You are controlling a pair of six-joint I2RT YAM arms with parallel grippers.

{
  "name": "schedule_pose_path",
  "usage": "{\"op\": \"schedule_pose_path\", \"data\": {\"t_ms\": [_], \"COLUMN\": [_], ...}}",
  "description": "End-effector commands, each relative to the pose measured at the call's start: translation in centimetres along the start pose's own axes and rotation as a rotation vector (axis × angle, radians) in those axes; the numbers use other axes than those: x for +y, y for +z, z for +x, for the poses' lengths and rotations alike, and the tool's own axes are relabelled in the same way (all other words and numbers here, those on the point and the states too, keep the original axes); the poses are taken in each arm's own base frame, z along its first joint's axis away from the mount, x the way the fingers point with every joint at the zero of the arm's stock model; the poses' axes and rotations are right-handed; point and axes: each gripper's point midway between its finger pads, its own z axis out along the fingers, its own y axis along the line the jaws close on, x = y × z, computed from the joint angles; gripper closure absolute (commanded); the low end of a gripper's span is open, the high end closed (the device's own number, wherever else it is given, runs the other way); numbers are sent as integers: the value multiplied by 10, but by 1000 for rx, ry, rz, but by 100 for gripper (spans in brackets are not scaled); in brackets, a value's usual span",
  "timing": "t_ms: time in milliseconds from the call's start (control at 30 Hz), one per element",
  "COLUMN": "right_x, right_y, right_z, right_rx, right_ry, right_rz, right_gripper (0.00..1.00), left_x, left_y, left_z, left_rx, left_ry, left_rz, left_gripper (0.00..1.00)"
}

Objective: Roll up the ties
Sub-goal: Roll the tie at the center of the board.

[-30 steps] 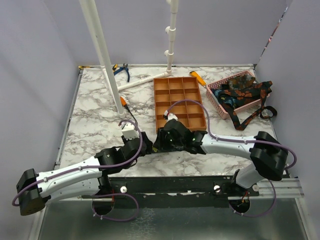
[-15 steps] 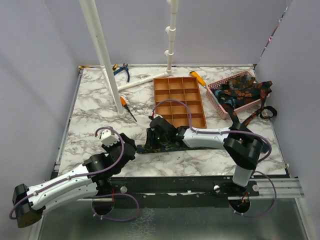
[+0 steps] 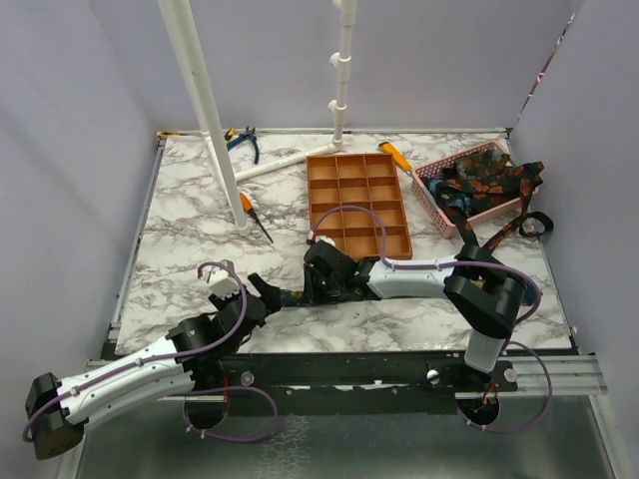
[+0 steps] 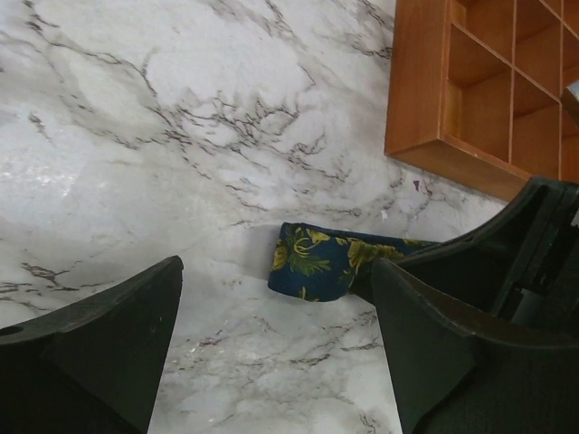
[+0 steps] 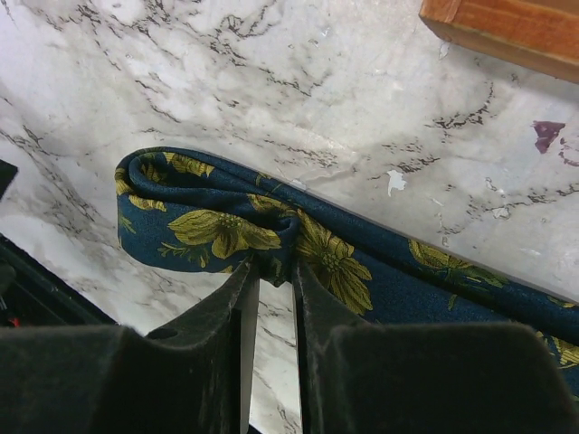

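A: Right gripper (image 5: 270, 298)?
B: Nearly closed, pinching the folded end of navy yellow-flower tie (image 5: 217, 231). Tie lies on marble table (image 4: 136, 108), near orange compartment tray (image 4: 452, 90).
A: Left gripper (image 4: 274, 276)?
B: Jaws wide apart, empty, tie end just ahead.

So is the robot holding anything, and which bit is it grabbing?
The right jaws pinch the navy fabric tie with yellow flowers by its near edge, close to the folded end. The left jaws hold nothing.

Left end effector (image 4: 276, 264) withdrew, opened; right end effector (image 5: 272, 270) pinched tie (image 5: 213, 228).
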Motion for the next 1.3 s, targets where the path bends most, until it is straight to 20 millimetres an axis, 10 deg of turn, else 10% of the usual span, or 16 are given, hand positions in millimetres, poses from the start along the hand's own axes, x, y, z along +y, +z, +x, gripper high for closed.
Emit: {"op": "schedule_pose_path", "data": {"t_ms": [0,900,1267], "right_x": [-22,-37,-37], "right_y": [4,-2,-5], "right_z": [4,20,22], "right_rx": [2,68,95], "right_ry": [-11,42,29], "right_rz": [75,-40,-72], "right_gripper": [78,78,79], "left_x": [-24,-26,-37], "left_y": [0,37,39], "left_z": [16,45,62], "left_rx": [79,304,402], "left_ry": [18,47,-16], "left_rz": [118,175,267], "left_gripper": [14,23,41]}}
